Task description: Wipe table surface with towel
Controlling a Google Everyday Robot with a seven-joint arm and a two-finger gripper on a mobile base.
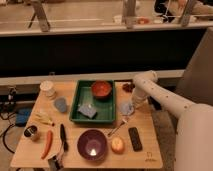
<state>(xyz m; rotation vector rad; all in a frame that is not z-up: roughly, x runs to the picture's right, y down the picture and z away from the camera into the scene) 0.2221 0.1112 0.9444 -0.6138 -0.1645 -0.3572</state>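
Wooden table point(145, 150), lower centre of the frame, crowded. Gripper point(131, 106) hanging near the table's right edge at mid-height, at the end of the white arm point(155, 95) reaching in from the lower right; it is sitting over a pale bluish bundle, apparently the towel point(126, 108), just right of the green tray point(75, 107). It is pinching the cloth. The tray is occupying the table's upper middle, holding a red bowl point(101, 89) and a grey-blue sponge point(87, 111). Below the towel, a spoon point(117, 131), a black remote point(135, 138), an orange fruit point(118, 145) and a purple bowl point(92, 145) are lining the front edge. Left side: white cup point(48, 90), blue cup point(60, 104), bananas point(44, 118), a can point(32, 132), a red pepper point(47, 142). Bare wood is showing mainly at the lower right corner and the strip along the right edge.
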